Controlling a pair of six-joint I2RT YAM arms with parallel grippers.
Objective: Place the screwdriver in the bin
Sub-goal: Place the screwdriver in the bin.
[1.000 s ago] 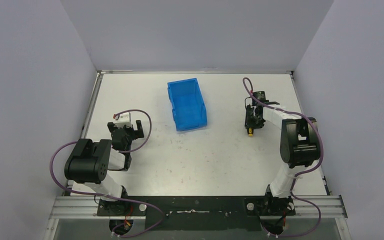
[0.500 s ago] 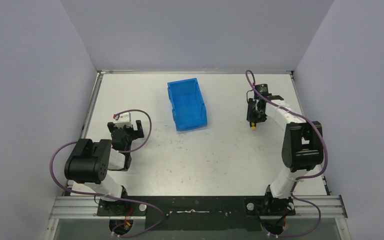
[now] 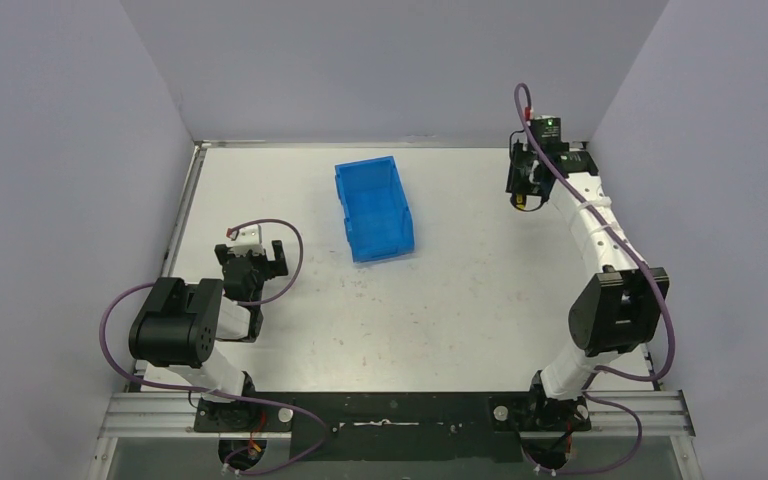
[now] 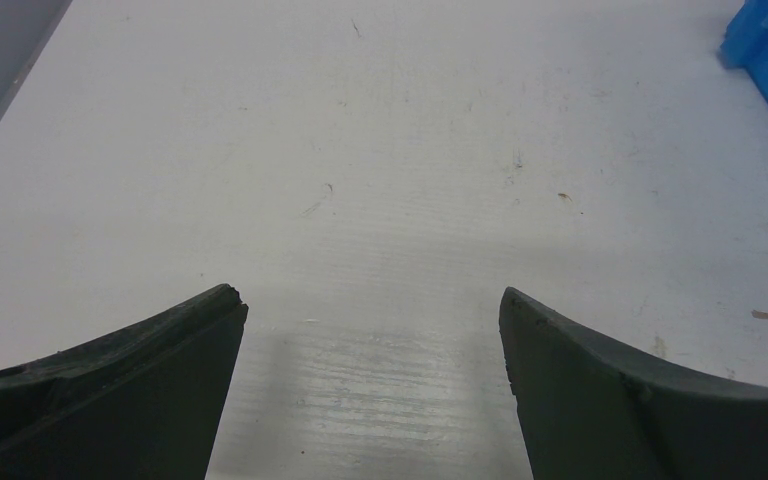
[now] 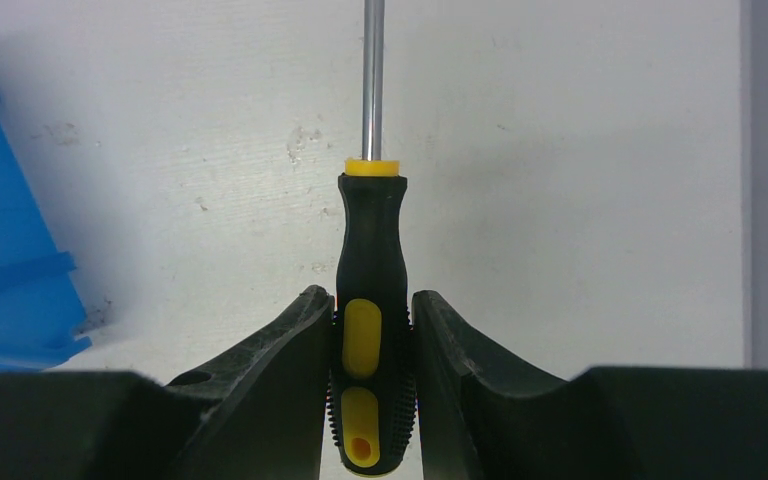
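Right tool tight; left tool wide.

We see bright, even, diffuse light across the white tabletop. In the left wrist view a soft shadow lies between the dark fingers of the left gripper. The yellow-and-black screwdriver is in sharp focus, its thin metal shaft gleaming pale.

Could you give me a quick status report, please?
Right hand shut on screwdriver. Left hand open, empty. Nothing lies between screwdriver and bin.
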